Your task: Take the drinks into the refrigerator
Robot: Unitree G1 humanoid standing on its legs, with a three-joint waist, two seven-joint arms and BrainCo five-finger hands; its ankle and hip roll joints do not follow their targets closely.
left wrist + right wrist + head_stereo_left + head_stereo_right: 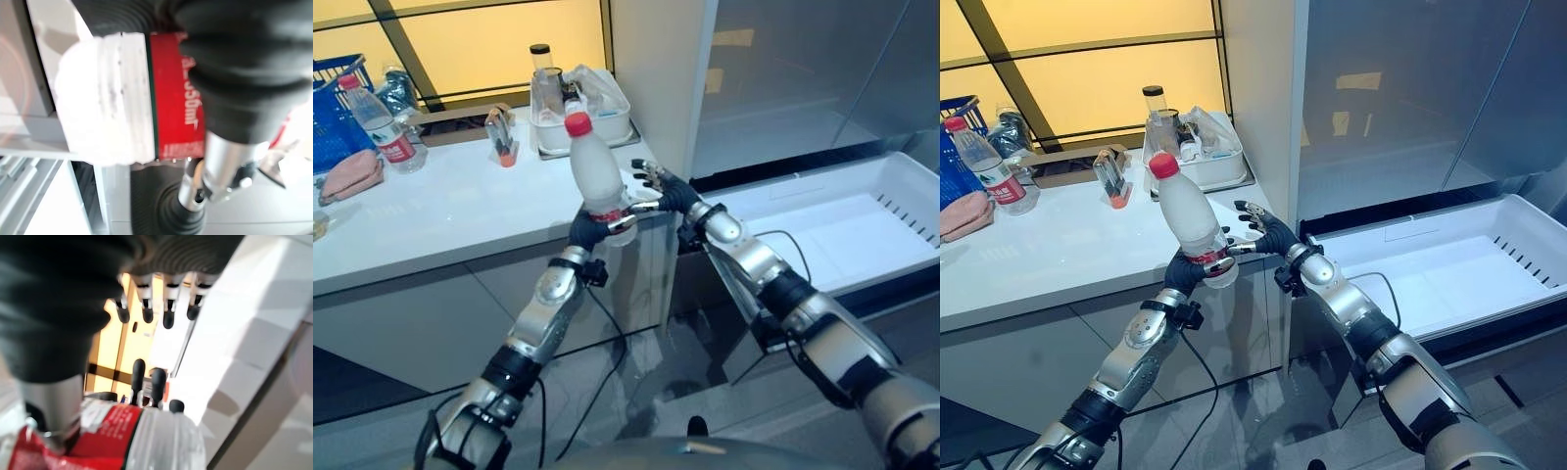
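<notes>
- While clamped low on the bottle, left hand kept it upright just off the counter edge.
- Right hand beside it, fingers spread, gripping nothing.
- Not stowed yet: fridge drawer open beside counter, looked empty.
- Second bottle left on counter.
- Frosted white body, red cap, red label band near base.

Kitchen: white counter, refrigerator drawer
</notes>
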